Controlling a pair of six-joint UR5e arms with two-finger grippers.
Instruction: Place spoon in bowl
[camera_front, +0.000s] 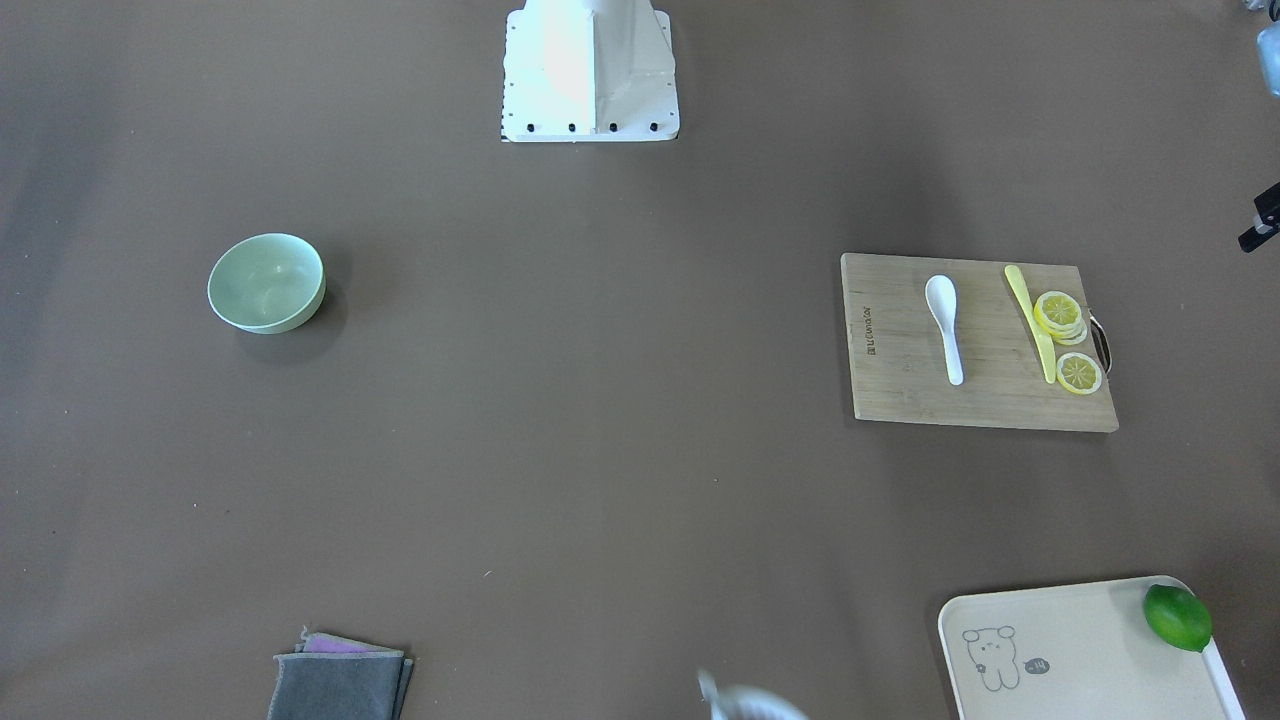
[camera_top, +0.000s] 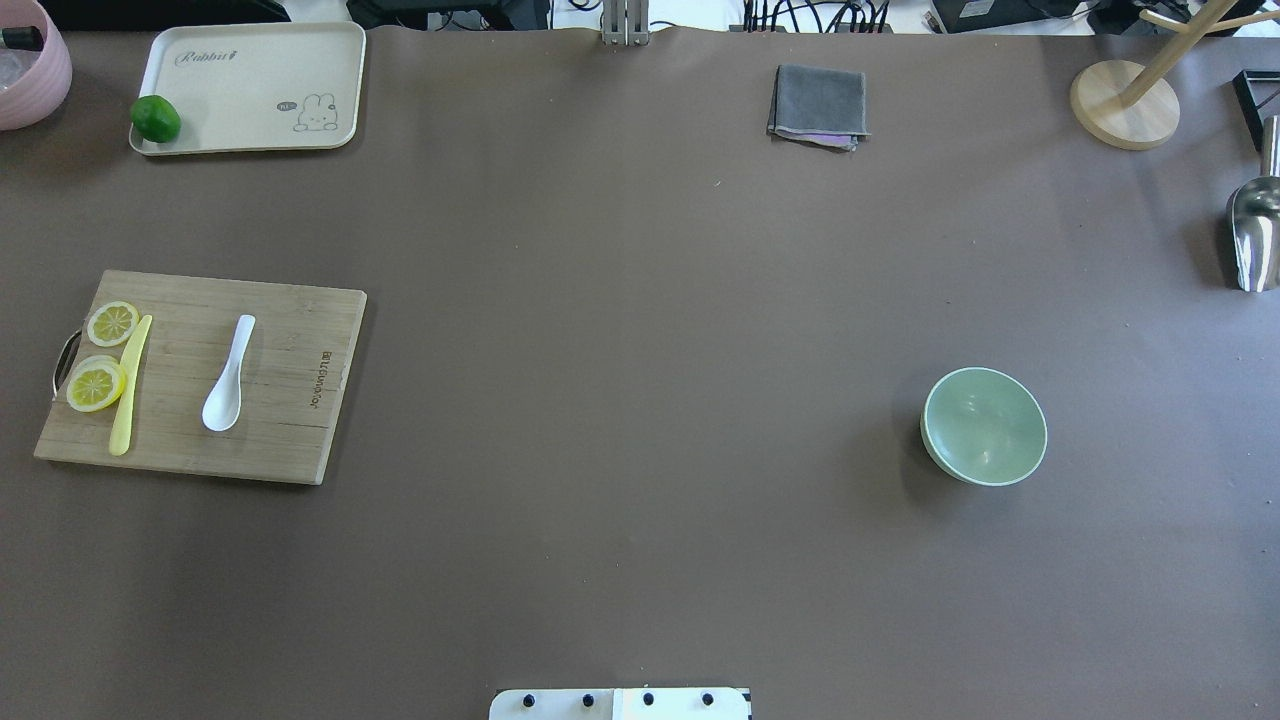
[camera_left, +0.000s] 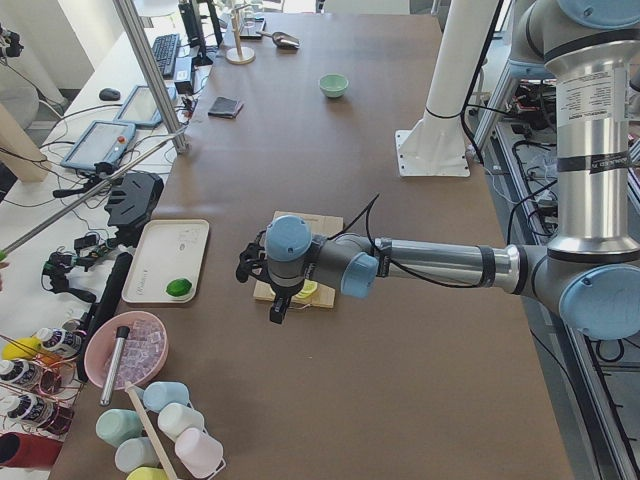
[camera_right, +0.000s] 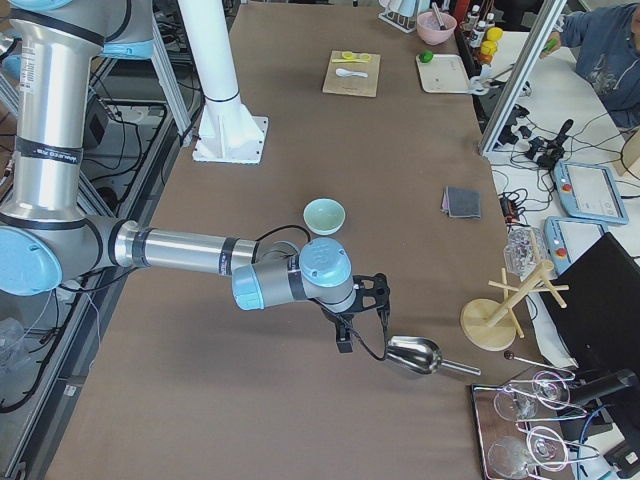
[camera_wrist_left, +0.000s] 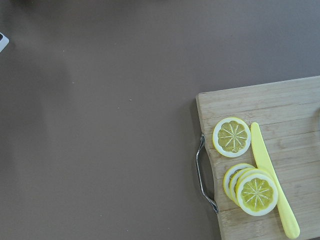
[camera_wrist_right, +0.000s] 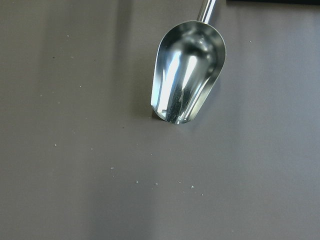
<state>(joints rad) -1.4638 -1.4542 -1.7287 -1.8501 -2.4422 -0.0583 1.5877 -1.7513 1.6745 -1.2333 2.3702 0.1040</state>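
Observation:
The white spoon (camera_front: 945, 320) lies on a wooden cutting board (camera_front: 900, 400), scoop toward the robot; it also shows in the overhead view (camera_top: 228, 385). The mint-green bowl (camera_front: 266, 283) stands upright and empty on the other half of the table (camera_top: 984, 426). My left gripper (camera_left: 278, 303) hangs over the board's handle end, apart from the spoon; it is open. My right gripper (camera_right: 345, 328) hovers beyond the bowl (camera_right: 324, 216), beside a metal scoop (camera_right: 412, 355); it is open. Neither wrist view shows fingers.
A yellow knife (camera_front: 1030, 320) and lemon slices (camera_front: 1060, 312) lie on the board beside the spoon. A cream tray (camera_top: 250, 60) holds a lime (camera_top: 156, 118). A grey folded cloth (camera_top: 818, 104), a wooden stand (camera_top: 1124, 104) and the robot base (camera_front: 590, 70) are around the table.

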